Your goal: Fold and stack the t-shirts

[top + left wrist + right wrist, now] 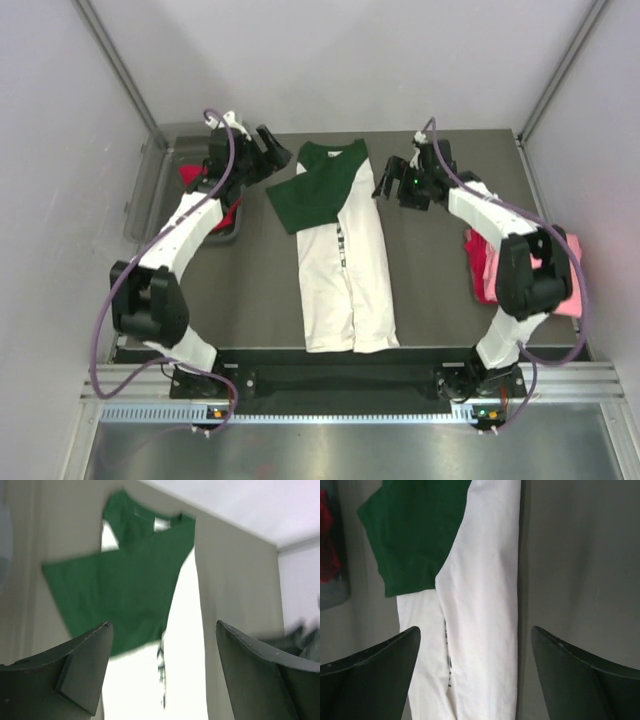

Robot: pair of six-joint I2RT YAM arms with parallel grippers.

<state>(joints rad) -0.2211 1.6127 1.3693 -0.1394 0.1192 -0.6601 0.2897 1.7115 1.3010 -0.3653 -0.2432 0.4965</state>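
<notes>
I see clear grey plastic bin (148, 185) holding crumpled red t-shirt (195, 176) | soft white t-shirt with green sleeves (345, 265) lies flat, narrow, centre of dark table (430, 290) | left gripper (162, 630) and right gripper (475, 630) gape wide, empty

Bare table (432, 292) both sides of white t-shirt (345, 270), bin (143, 190) crowding left edge, shirt stack (573, 272) right
</notes>
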